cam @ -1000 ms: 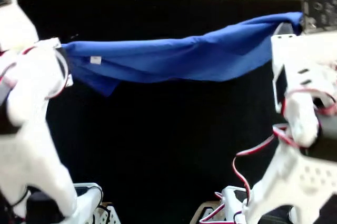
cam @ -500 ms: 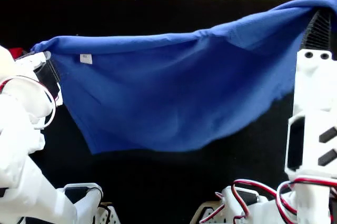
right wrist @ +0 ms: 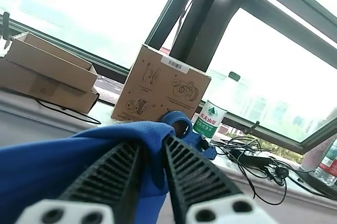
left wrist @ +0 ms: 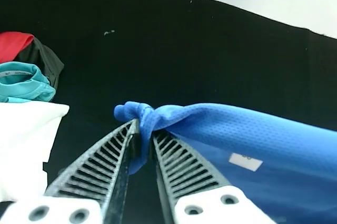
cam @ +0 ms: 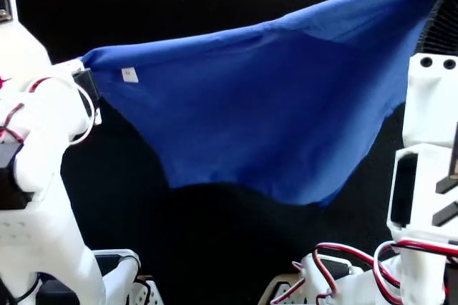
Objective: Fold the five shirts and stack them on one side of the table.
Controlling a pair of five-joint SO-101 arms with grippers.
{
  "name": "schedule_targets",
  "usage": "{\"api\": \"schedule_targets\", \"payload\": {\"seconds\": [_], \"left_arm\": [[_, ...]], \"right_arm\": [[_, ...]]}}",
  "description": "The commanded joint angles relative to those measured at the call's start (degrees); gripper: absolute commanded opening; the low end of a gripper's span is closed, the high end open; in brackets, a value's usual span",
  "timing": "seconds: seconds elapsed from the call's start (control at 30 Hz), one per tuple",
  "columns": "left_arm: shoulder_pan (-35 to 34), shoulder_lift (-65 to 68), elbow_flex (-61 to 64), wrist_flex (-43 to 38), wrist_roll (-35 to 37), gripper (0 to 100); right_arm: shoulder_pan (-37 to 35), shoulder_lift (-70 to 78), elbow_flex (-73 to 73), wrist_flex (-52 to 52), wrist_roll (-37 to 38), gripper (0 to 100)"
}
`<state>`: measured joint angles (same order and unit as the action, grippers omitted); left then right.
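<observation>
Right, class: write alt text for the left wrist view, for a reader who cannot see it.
The left gripper pinches a bunched corner of a blue shirt that stretches away over a black tabletop. A pile of clothes, red, black, teal and white, lies to one side.

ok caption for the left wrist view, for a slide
Left gripper shut on a bunched corner of the blue shirt, held above the black table, other shirts heaped nearby.

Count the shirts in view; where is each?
5, it seems. The blue shirt hangs stretched between the left gripper and right gripper. A red cloth, dark cloth, teal cloth and white cloth lie bunched together on the table, probably shirts; others may hide beneath.
</observation>
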<state>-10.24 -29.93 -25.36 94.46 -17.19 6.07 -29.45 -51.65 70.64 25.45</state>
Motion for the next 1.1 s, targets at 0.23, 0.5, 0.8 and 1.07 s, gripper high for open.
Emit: {"api": "schedule_targets", "payload": {"seconds": [0.23, 0.5, 0.8, 1.07], "left_arm": [[-1.1, -0.75, -20.09, 4.22, 0.09, 1], [-1.1, -0.66, -26.07, 5.19, 0.09, 1], [-1.36, -1.19, -22.11, 5.27, -0.18, 1], [-4.18, -9.8, -22.11, 5.01, -0.18, 1]], "right_arm": [[1.01, -3.82, 0.4, -2.15, 0.79, 0.5], [0.84, -6.46, 0.48, 0.04, 0.7, 0.5], [0.92, -4.79, -0.13, 1.8, -2.11, 0.5], [0.84, -9.8, -2.15, 8.4, -2.46, 0.5]]}}
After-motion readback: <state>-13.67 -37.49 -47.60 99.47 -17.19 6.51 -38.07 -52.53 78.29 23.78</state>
